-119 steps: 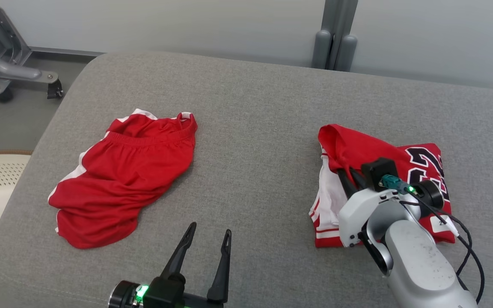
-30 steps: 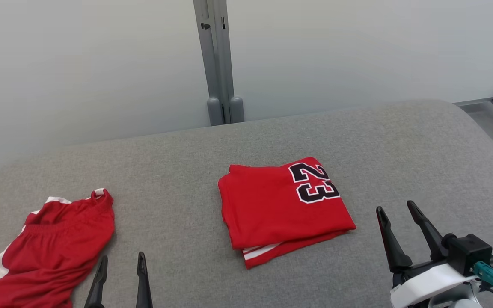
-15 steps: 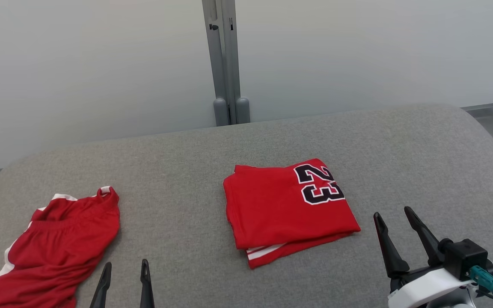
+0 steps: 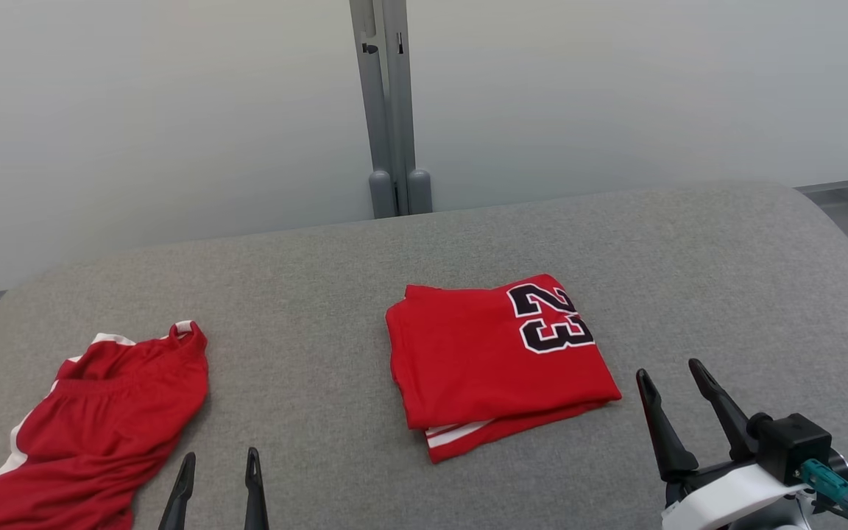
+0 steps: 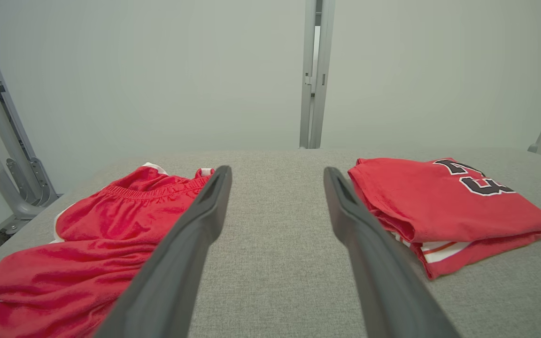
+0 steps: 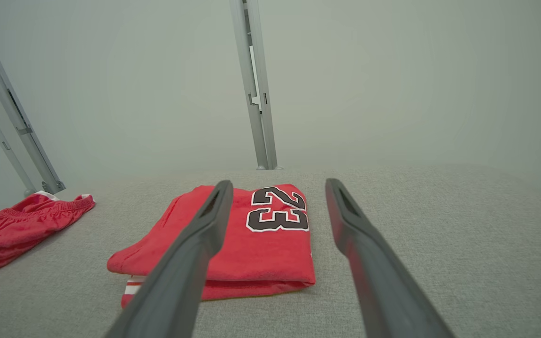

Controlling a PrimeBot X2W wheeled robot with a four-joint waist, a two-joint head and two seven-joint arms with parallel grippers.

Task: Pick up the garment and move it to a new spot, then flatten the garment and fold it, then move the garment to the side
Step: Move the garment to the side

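Since four seconds earlier the right end effector [image 4: 667,368] had drawn back off the jersey [image 4: 497,361] and hung near its right corner, fingers apart and empty; the head camera had also swung. The left end effector [image 4: 220,453] stood spread and empty too, beside the shorts [image 4: 100,419]. The jersey lay folded on the tabletop [image 4: 306,294], number up, well apart from the shorts. Picking, flattening and folding looked done, probably the move aside too; the shorts remained crumpled.
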